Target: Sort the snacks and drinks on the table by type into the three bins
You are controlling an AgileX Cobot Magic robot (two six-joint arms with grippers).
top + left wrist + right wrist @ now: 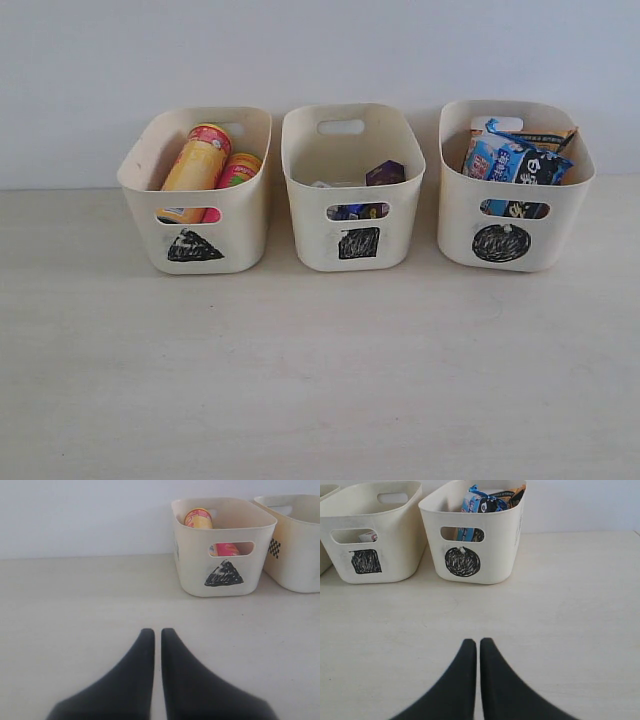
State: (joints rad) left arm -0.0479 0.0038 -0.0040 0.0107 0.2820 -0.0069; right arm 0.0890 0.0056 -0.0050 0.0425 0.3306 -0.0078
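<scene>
The left gripper [157, 632] hangs low over the table [320, 380], level and aimed forward, its jaws together with only a hairline between them and nothing held. The right gripper [477, 642] sits the same way, jaws closed on nothing.

The table is pale beige with faint grain and runs back to a plain pale wall [320, 50].

Well ahead of the left gripper, off toward the other arm's side, stands the triangle bin [240, 215]. In it the yellow tube [197, 165] and the pink tube [237, 170] lie side by side, long axes tilted, lids up and leaning away from the gripper. Ahead of the right gripper stands the circle bin [455, 225], where the blue packet [515, 160] and the orange packet [545, 135] stand on edge, tops above the rim. Between these bins, the square bin [300, 215] holds the purple carton [385, 172], tilted, and the white carton [367, 537], mostly hidden
</scene>
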